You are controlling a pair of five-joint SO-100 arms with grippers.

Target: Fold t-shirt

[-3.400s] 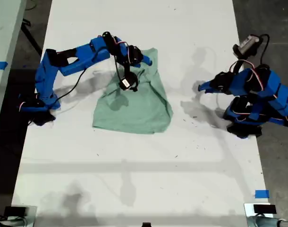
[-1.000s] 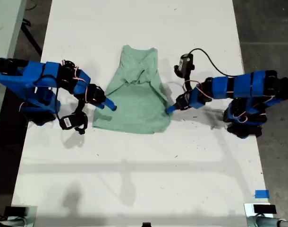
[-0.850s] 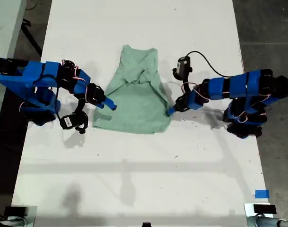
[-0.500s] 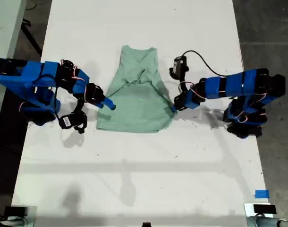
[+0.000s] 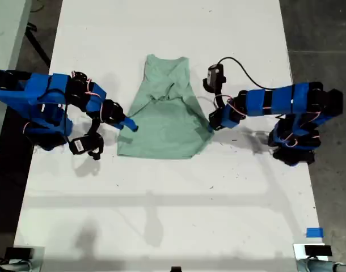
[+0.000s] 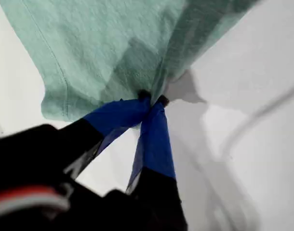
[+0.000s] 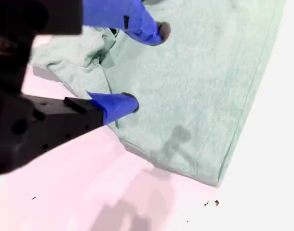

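the mint-green t-shirt (image 5: 164,119) lies partly folded on the white table (image 5: 161,215), upper middle of the exterior view. our first gripper (image 5: 210,127) is pinched tight on the shirt's edge at that view's right. our second gripper (image 5: 129,125) has its jaws apart over the opposite edge, on the left.

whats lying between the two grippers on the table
Only the t-shirt: in the exterior view it spans the stretch from my first gripper, shut on its edge, to my second gripper.
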